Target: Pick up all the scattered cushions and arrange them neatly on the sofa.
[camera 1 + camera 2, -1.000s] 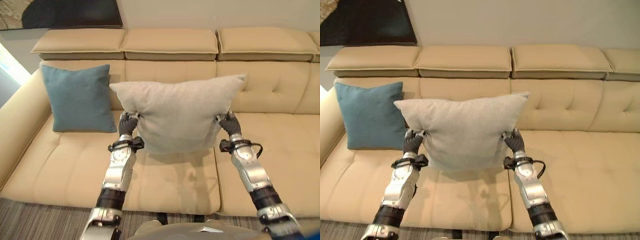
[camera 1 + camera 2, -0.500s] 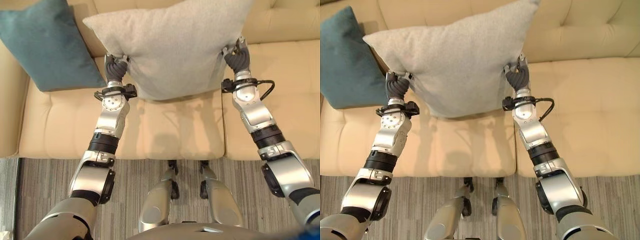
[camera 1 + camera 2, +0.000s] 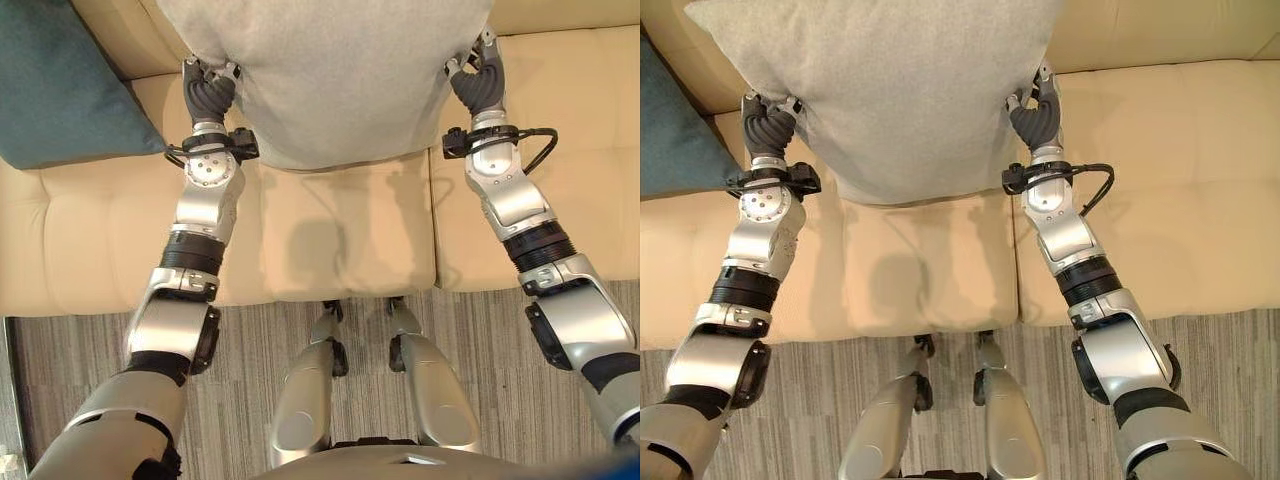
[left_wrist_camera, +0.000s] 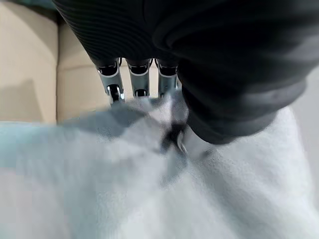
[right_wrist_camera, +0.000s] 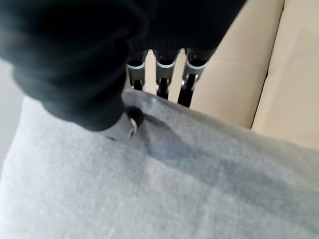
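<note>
A large grey cushion (image 3: 890,90) of soft, finely woven fabric with a faint nap hangs above the sofa (image 3: 330,230), held up by its two side edges. Its lower edge sags into a rounded curve over the middle seat, and the cloth puckers into small folds where it is gripped.

The left robot hand (image 3: 207,95) pinches the cushion's left edge: in the left wrist view its silver fingers (image 4: 114,82) lie behind the fabric while the thumb presses the front, bunching the cloth between them. The right robot hand (image 3: 478,85) does the same on the right edge, with the fingers (image 5: 162,82) behind the fabric and the thumb sunk into the grey weave. Both dark ribbed covers point upward toward the cushion.

A teal cushion (image 3: 60,95), of a smoother, denser cloth, leans at the left end of the sofa, just beside the grey one; whether they touch I cannot tell.

The sofa is upholstered in smooth cream, leather-like material. Its seat pads are plump and divided by deep seams, with shallow tufted dimples, and the cushion casts a soft shadow on the middle pad. In front of it, the floor (image 3: 80,360) is covered in a low carpet of fine grey and brown stripes.
</note>
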